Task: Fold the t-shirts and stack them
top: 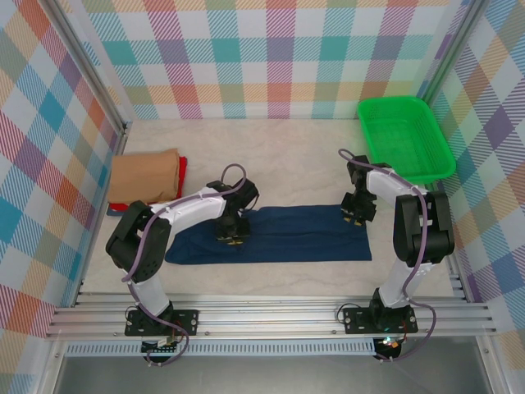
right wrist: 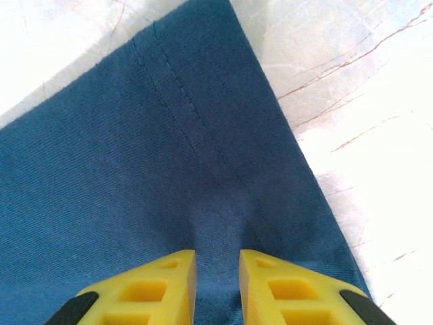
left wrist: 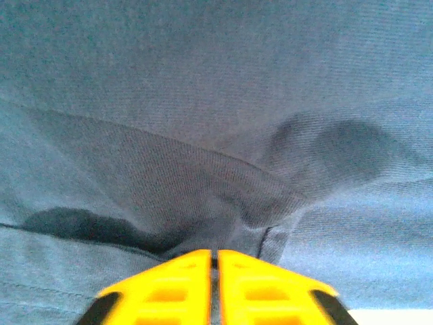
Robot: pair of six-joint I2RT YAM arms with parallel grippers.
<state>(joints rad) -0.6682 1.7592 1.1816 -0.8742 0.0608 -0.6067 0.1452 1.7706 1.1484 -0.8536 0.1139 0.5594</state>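
The navy t-shirt (top: 287, 234) is laid flat as a long band across the table (top: 287, 148), between the two arms. The left gripper (top: 232, 236) is set down on the band's left part. In the left wrist view its yellow fingers (left wrist: 183, 277) are closed almost together on a raised fold of the cloth. The right gripper (top: 355, 215) is placed at the band's right end, beside a stitched hem; a narrow gap is kept, with no cloth pinched in it. A tan t-shirt (top: 146, 176) is stacked on a red t-shirt (top: 182, 167) at far left. A green basket (top: 394, 100) is positioned at far right.
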